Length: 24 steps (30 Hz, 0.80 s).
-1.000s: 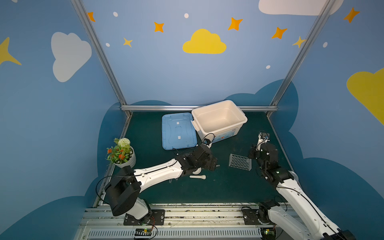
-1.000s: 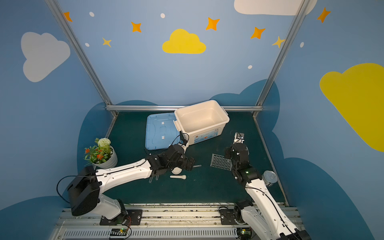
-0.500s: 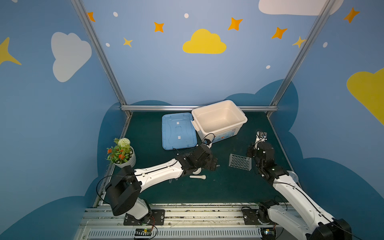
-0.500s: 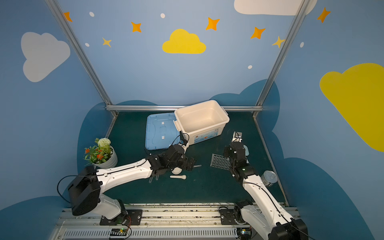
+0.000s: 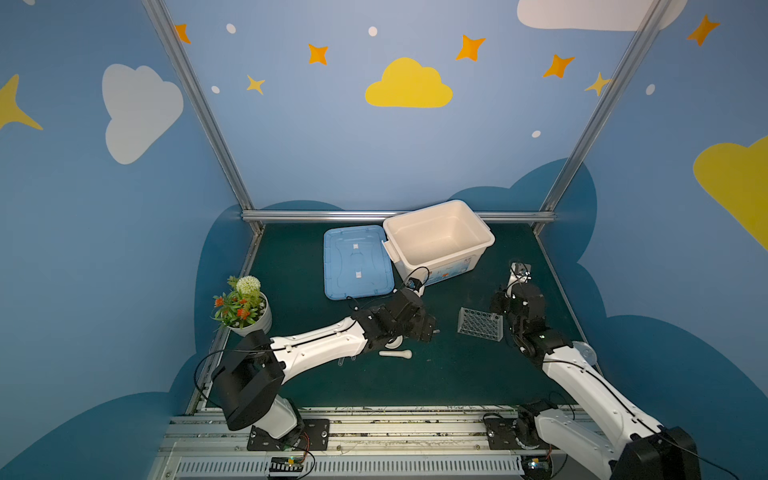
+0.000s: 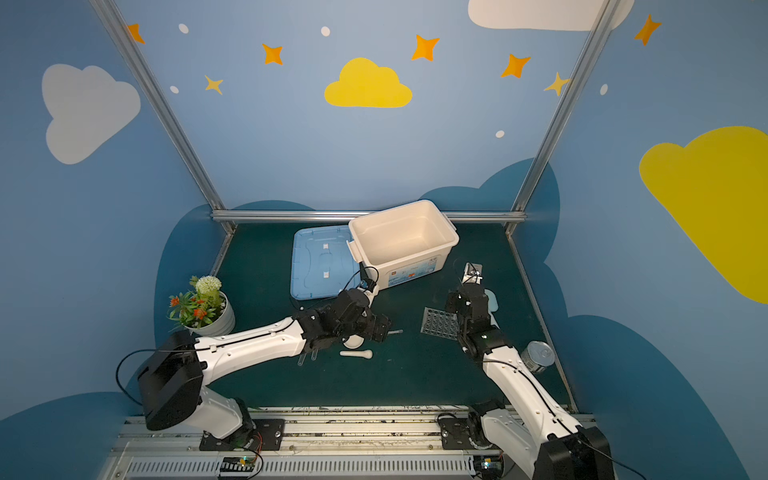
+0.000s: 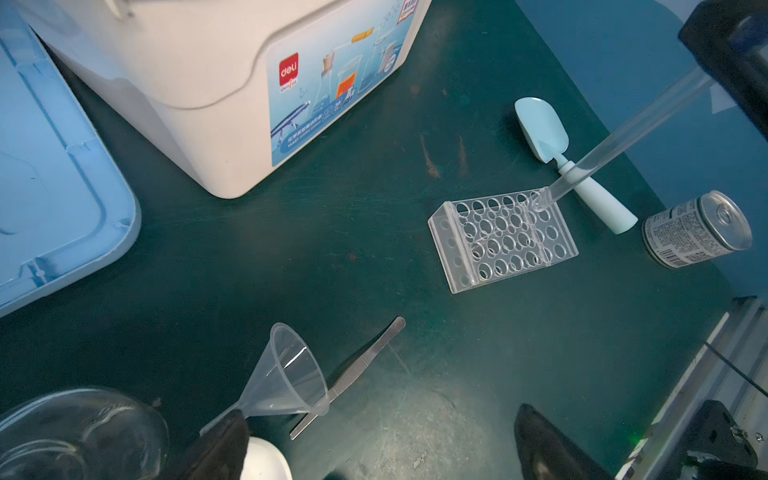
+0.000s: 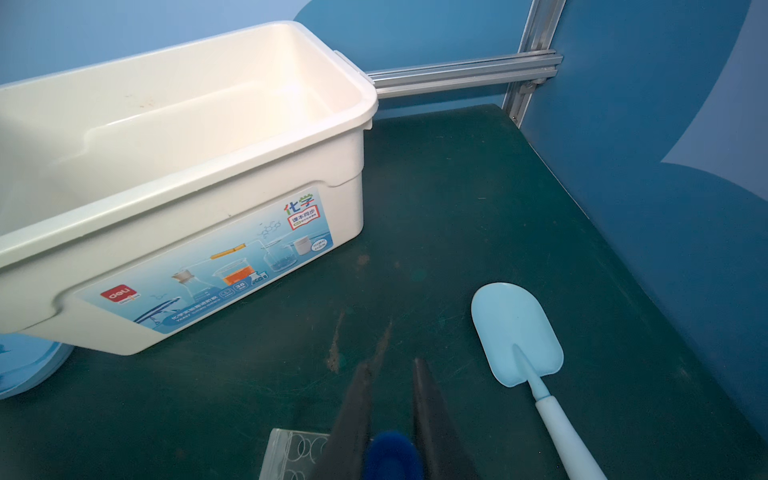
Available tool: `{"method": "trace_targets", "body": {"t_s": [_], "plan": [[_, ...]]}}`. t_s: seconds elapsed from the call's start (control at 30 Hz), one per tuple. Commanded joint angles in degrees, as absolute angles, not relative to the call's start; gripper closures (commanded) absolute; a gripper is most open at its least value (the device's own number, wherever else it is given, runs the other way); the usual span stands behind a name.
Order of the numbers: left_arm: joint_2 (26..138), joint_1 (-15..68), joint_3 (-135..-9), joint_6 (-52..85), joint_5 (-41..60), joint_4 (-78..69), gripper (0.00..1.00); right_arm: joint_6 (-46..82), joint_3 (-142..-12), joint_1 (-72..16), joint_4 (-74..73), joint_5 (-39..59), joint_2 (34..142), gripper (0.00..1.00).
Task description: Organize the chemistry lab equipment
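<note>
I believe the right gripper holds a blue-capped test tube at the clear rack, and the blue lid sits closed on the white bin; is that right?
Not quite: the blue lid lies flat beside the open white bin, as both top views show. The right gripper does hold the blue-capped test tube at the clear rack.

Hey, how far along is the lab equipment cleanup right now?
Done: nothing visibly; the white bin is empty and the rack holds no seated tube. In hand: the right end effector is shut on a test tube, its tip at a corner hole of the rack; the left end effector is open near the funnel. Left: funnel, flask, mortar, pestle and tweezers lie loose on the mat.
</note>
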<state>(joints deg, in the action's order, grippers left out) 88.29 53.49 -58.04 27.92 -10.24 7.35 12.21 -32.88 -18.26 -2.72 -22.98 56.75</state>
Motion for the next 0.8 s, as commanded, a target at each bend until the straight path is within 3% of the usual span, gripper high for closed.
{"method": "trace_targets", "body": {"t_s": [0.0,0.77], "plan": [[88.9,53.3,-58.1,28.2,-9.6,6.9,0.00,14.1,-33.8,-18.5,-2.8,-23.8,57.9,0.92],[90.4,53.3,-59.2,28.3,-8.1,7.4,0.00,14.4,-34.9,-18.5,-1.7,-25.5,57.4,0.93]]}}
